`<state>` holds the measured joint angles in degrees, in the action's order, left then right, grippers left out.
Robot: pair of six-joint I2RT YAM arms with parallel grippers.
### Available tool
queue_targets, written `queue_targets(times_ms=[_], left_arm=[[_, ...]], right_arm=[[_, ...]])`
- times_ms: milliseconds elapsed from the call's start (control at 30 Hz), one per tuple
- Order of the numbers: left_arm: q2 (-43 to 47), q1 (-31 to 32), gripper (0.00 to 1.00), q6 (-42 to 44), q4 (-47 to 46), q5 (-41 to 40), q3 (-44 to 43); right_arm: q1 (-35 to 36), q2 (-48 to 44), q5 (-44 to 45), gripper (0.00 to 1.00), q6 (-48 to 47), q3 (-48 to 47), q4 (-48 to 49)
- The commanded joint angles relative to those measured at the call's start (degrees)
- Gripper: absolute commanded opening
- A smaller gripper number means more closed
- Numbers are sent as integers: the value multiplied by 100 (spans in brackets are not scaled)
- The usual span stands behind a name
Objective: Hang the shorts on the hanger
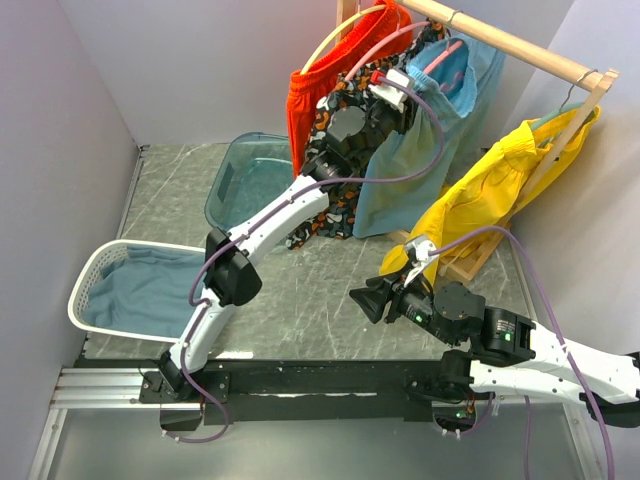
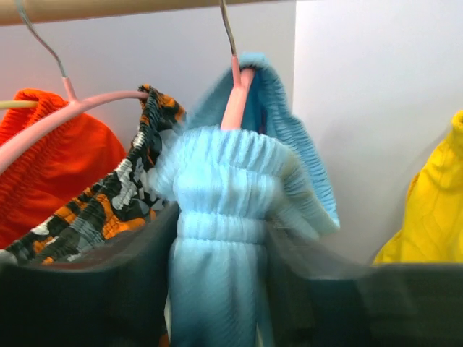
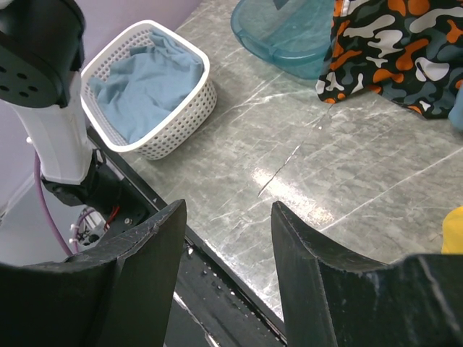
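The sky-blue shorts (image 1: 420,160) hang on the pink hanger (image 1: 447,52), whose hook is over the wooden rod (image 1: 520,45). In the left wrist view the hanger neck (image 2: 235,101) rises out of the gathered waistband of the shorts (image 2: 217,181). My left gripper (image 1: 392,88) is raised to the rod. Its jaws (image 2: 221,231) stand apart on either side of the bunched fabric below the waistband, and the right finger is blurred. My right gripper (image 1: 362,300) is open and empty, well above the table (image 3: 228,210).
Orange shorts (image 1: 330,85) and camouflage shorts (image 1: 335,170) hang left of the blue ones, yellow shorts (image 1: 500,185) to the right. A teal tub (image 1: 250,180) and a white mesh basket (image 1: 130,290) holding a duller blue cloth stand on the left.
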<state>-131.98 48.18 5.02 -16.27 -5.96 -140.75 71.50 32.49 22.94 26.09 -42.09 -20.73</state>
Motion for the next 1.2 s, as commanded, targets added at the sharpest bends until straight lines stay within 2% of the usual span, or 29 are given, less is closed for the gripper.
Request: queue_targets(times_ms=[0,67,133,167,233,267,500,600,633,700,733,833,900,933,1067,1167], left_arm=[[822,-11,61,-159,-860,191,275],[998,-2,75,-220,-834,252,512],[1313,7,81,-308,-860,279,741],[1420,-2,91,-360,-877,305,994],[1789,-2,99,-457,-834,358,1355],[1921,-2,97,-466,-799,402,1479],[3194,7,96,-1511,158,271,2489],[3904,42,97,-2039,686,201,3420],[4126,103,97,-2249,730,-9,4136],[4731,217,97,-2373,757,-186,4895],[4891,400,97,-2391,879,-613,5482],[5410,752,97,-2671,1476,-1361,6493],[5865,937,96,-3030,1609,-1723,7076],[6034,1095,96,-3155,1610,-1855,7662],[6746,1413,96,-3866,1944,-2435,8746],[7238,1536,96,-4429,2049,-2542,9450]], right_arm=[[48,73,141,58,-7,-98,78],[48,91,158,58,-16,-124,87],[39,100,202,58,-16,-124,96],[48,91,211,59,-16,-124,113],[48,82,228,59,-25,-107,148],[48,82,246,60,-25,-107,166],[56,100,545,65,-60,-98,280],[48,56,746,73,-69,16,429],[56,38,799,74,-60,77,473],[48,12,948,78,-33,130,543],[48,12,993,79,-42,183,613],[30,108,1116,84,-51,227,737],[30,249,1160,85,28,271,798],[21,301,1212,86,98,349,825],[30,582,976,90,528,824,1386],[30,863,932,91,818,1018,1598]])
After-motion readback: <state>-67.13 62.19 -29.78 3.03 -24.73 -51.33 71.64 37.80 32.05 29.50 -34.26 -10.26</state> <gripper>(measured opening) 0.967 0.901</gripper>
